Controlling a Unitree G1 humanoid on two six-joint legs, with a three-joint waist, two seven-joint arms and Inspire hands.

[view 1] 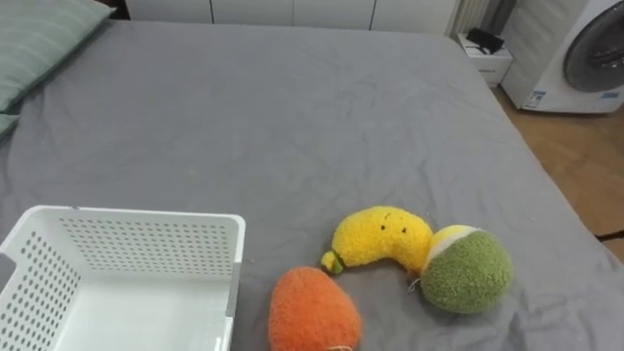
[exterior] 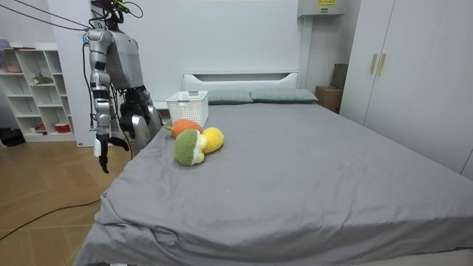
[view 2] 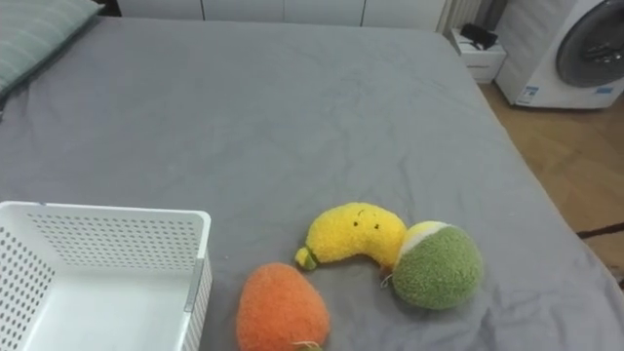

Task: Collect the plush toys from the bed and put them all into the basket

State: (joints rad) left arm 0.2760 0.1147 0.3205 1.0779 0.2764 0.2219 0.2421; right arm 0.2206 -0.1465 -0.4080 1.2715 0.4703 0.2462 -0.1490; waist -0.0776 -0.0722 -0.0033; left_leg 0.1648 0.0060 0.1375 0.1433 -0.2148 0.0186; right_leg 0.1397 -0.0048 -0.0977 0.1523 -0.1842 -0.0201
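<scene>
Three plush toys lie close together on the grey bed (view 1: pixel 292 117) near its front edge. The orange carrot-like one (view 1: pixel 312 310) is nearest me. A yellow banana with a small face (view 1: pixel 380 237) and a green and white ball (view 1: pixel 468 270) touch each other to its right. A white perforated basket (view 1: pixel 136 216) stands on the bed to their left, and what shows of its inside holds no toy. In the room view I stand at the bedside by the basket (exterior: pixel 188 107) and toys (exterior: pixel 194 140). My right hand (exterior: pixel 103 155) hangs at my side with relaxed fingers, holding nothing.
Striped green pillows (view 1: pixel 39 39) lie at the far left of the bed. Beyond the bed's right edge are wood floor, a washing machine (view 1: pixel 585 54) and a small white cabinet (view 1: pixel 485 58). A white shelf unit (exterior: pixel 37 89) stands behind me.
</scene>
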